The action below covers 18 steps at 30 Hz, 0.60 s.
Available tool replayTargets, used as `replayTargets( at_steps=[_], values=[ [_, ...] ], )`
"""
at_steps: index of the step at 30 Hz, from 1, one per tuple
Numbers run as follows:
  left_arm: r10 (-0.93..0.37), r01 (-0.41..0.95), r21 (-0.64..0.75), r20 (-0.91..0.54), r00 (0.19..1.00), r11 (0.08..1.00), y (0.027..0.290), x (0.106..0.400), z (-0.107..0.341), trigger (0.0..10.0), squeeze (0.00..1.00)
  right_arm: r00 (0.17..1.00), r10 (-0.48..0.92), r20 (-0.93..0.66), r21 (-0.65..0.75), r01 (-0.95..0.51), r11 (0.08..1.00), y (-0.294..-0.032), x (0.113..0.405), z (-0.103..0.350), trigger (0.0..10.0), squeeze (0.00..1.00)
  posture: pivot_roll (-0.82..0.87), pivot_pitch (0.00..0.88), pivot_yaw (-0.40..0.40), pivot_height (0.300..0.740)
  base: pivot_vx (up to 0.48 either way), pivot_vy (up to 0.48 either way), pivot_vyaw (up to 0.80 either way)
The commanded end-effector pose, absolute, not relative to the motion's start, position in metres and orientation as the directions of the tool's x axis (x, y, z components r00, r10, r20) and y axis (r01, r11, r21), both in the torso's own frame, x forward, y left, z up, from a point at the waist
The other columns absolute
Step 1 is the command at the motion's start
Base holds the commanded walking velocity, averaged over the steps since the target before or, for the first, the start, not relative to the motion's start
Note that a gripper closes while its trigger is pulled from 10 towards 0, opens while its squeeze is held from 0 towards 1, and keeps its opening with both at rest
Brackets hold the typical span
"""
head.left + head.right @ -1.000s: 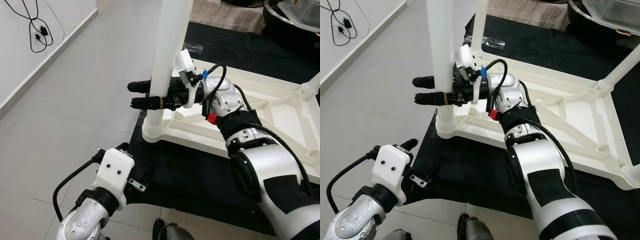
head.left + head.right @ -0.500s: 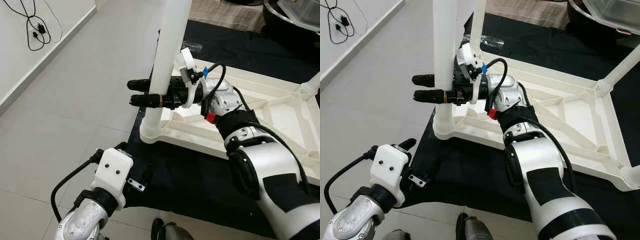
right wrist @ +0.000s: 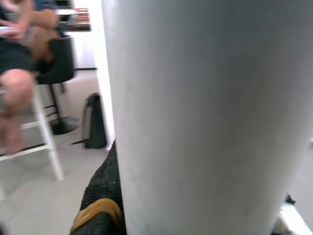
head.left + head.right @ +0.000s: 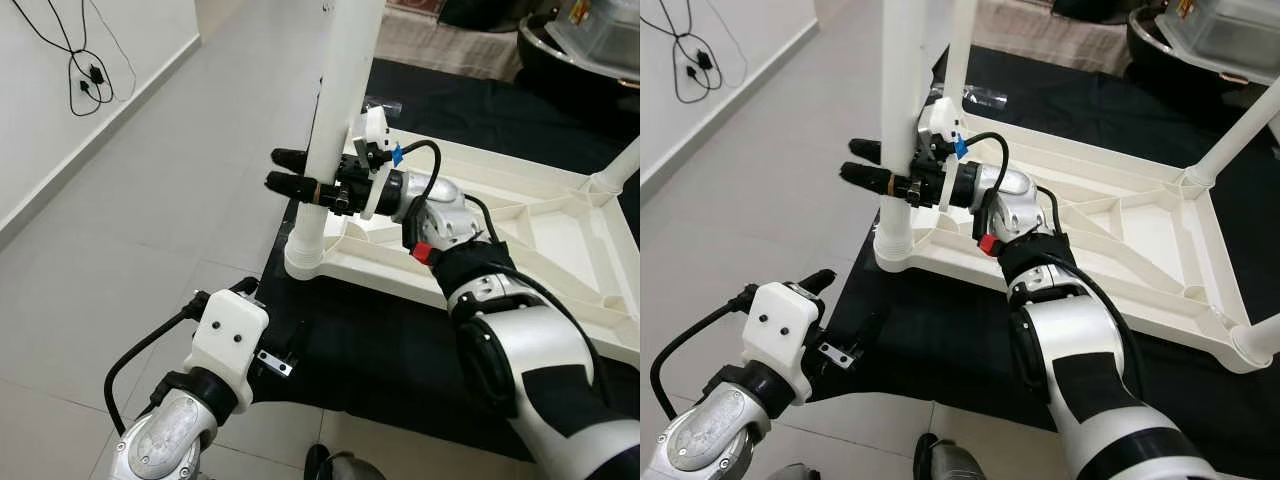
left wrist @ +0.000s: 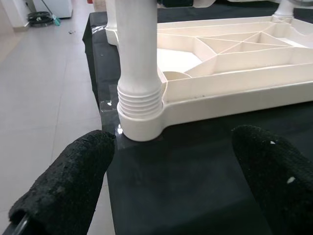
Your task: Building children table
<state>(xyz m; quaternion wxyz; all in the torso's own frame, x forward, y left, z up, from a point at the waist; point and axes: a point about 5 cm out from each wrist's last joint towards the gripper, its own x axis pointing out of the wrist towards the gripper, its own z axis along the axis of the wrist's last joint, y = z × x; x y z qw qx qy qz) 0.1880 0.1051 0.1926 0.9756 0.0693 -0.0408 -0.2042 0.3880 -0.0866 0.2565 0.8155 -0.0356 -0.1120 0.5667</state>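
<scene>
At frame centre, the right gripper [image 4: 300, 172] clamps the upright white table leg [image 4: 335, 120]; the left gripper [image 5: 171, 171] hangs open, empty, lower left.

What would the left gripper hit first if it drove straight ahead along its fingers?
Probably the ribbed base of the white plastic table leg in its corner socket. The open left gripper points there; depth is unclear.

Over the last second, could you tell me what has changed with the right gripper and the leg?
The right gripper has moved and turned. The right gripper stays clamped around the white leg, which still stands in the corner socket of the upturned tabletop; the view has shifted slightly, so any turning of the leg cannot be judged. The left gripper still hangs open near the socket.
</scene>
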Motion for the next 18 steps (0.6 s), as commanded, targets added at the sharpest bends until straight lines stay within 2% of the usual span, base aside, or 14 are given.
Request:
replayTargets(
  at_steps=[1, 3, 4, 5, 6, 9, 11, 16, 18],
  values=[
    [-0.406, 0.397, 0.155, 0.034, 0.913, 0.905, 0.106, 0.189, 0.189, 10.0, 0.00, 0.435, 0.898, 0.070, -0.132, -0.888, 0.441, -0.098, 0.390, 0.231, 10.0, 0.00, 0.14, 0.233, -0.145, 0.740, 0.000, 0.000, 0.00],
    [-0.401, 0.391, 0.157, 0.035, 0.915, 0.907, 0.107, 0.190, 0.189, 10.0, 0.00, 0.517, 0.851, 0.091, -0.119, -0.843, 0.524, -0.099, 0.393, 0.231, 10.0, 0.00, 0.14, 0.233, -0.145, 0.740, 0.000, 0.000, 0.00],
    [-0.401, 0.391, 0.157, 0.035, 0.915, 0.907, 0.107, 0.190, 0.189, 10.0, 0.00, 0.517, 0.851, 0.091, -0.119, -0.843, 0.524, -0.099, 0.393, 0.231, 10.0, 0.00, 0.14, 0.233, -0.145, 0.740, 0.000, 0.000, 0.00],
    [-0.399, 0.389, 0.159, 0.036, 0.916, 0.907, 0.108, 0.191, 0.189, 10.0, 0.00, 0.598, 0.795, 0.099, -0.094, -0.790, 0.606, -0.100, 0.396, 0.229, 10.0, 0.00, 0.14, 0.233, -0.143, 0.740, 0.000, 0.000, 0.00],
    [-0.398, 0.388, 0.159, 0.037, 0.917, 0.908, 0.108, 0.192, 0.189, 10.0, 0.00, 0.639, 0.762, 0.102, -0.090, -0.757, 0.647, -0.100, 0.397, 0.229, 10.0, 0.00, 0.14, 0.233, -0.142, 0.740, 0.000, 0.000, 0.00],
    [-0.398, 0.387, 0.161, 0.037, 0.917, 0.908, 0.109, 0.192, 0.189, 10.0, 0.00, 0.686, 0.719, 0.111, -0.099, -0.712, 0.695, -0.097, 0.398, 0.228, 10.0, 0.00, 0.14, 0.233, -0.140, 0.740, 0.000, 0.000, 0.00],
    [-0.398, 0.387, 0.161, 0.037, 0.917, 0.908, 0.109, 0.192, 0.189, 10.0, 0.00, 0.686, 0.719, 0.111, -0.099, -0.712, 0.695, -0.097, 0.398, 0.228, 10.0, 0.00, 0.14, 0.233, -0.140, 0.740, 0.000, 0.000, 0.00],
    [-0.399, 0.388, 0.165, 0.038, 0.916, 0.907, 0.109, 0.193, 0.188, 10.0, 0.00, 0.809, 0.583, 0.075, -0.103, -0.575, 0.812, -0.082, 0.400, 0.224, 10.0, 0.00, 0.14, 0.232, -0.139, 0.740, 0.000, 0.000, 0.00],
    [-0.399, 0.388, 0.165, 0.038, 0.916, 0.907, 0.109, 0.193, 0.188, 10.0, 0.00, 0.809, 0.583, 0.075, -0.103, -0.575, 0.812, -0.082, 0.400, 0.224, 10.0, 0.00, 0.14, 0.232, -0.139, 0.740, 0.000, 0.000, 0.00]
  ],
)
